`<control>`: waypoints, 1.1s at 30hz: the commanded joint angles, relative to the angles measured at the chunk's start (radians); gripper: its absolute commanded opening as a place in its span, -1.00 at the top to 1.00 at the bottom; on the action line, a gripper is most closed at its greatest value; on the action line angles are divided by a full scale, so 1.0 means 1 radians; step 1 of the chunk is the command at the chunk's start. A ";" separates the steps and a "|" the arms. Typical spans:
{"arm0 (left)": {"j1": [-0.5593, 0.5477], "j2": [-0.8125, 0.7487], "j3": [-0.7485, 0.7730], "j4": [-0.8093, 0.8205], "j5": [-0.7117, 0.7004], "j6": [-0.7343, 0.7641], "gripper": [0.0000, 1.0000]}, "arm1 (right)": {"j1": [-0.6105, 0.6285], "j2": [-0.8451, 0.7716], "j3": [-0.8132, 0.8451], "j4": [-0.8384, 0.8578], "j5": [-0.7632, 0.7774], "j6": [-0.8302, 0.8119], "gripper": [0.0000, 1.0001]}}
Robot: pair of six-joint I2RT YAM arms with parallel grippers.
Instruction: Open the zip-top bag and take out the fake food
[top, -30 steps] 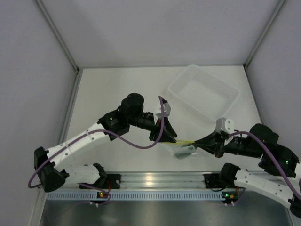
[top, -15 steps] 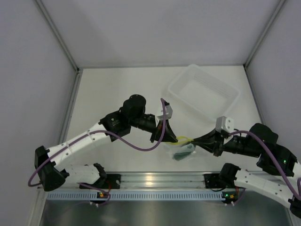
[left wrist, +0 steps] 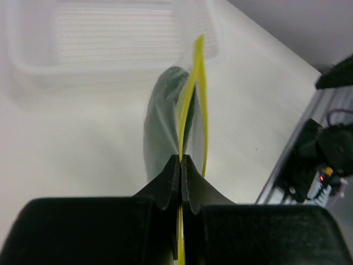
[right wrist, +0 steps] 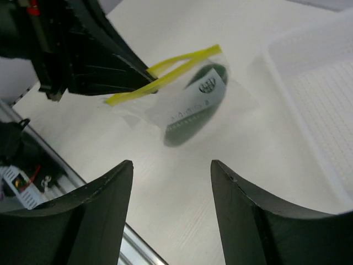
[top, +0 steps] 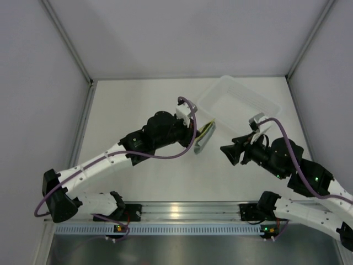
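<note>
The zip-top bag (top: pixel 203 138) hangs in the air from its yellow-green zip strip (right wrist: pixel 165 69), whose two sides are parted into a loop. My left gripper (left wrist: pixel 181 158) is shut on one side of that strip (left wrist: pixel 194 83), just left of the bag in the top view. The fake food (right wrist: pixel 194 113), dark green under a white label, lies inside the bag (left wrist: pixel 165 110). My right gripper (right wrist: pixel 171 164) stands open with nothing between its fingers, a short way to the right of the bag (right wrist: pixel 187 96) and apart from it. From above it (top: pixel 225 152) points left toward the bag.
A clear rectangular bin (top: pixel 240 106) stands at the back right, just beyond the hanging bag. It shows as a bin (left wrist: pixel 110 44) ahead in the left wrist view and a bin (right wrist: pixel 320 83) at the right in the right wrist view. The aluminium rail (top: pixel 182 211) runs along the near edge.
My right gripper let go of the zip strip, opened and moved toward the far side. My left gripper carried the bag toward the bin, still shut on the strip.
</note>
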 commanded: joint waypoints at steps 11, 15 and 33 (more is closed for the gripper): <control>-0.036 -0.001 -0.027 0.018 -0.696 -0.421 1.00 | 0.012 0.326 0.043 0.211 0.354 0.386 -0.22; -0.100 0.036 -0.003 0.017 -0.837 -0.410 1.00 | 0.009 0.448 0.119 0.238 0.317 0.396 -0.20; -0.116 0.090 0.005 0.057 -0.750 -0.441 1.00 | -0.047 0.588 0.123 0.360 0.250 0.401 -0.09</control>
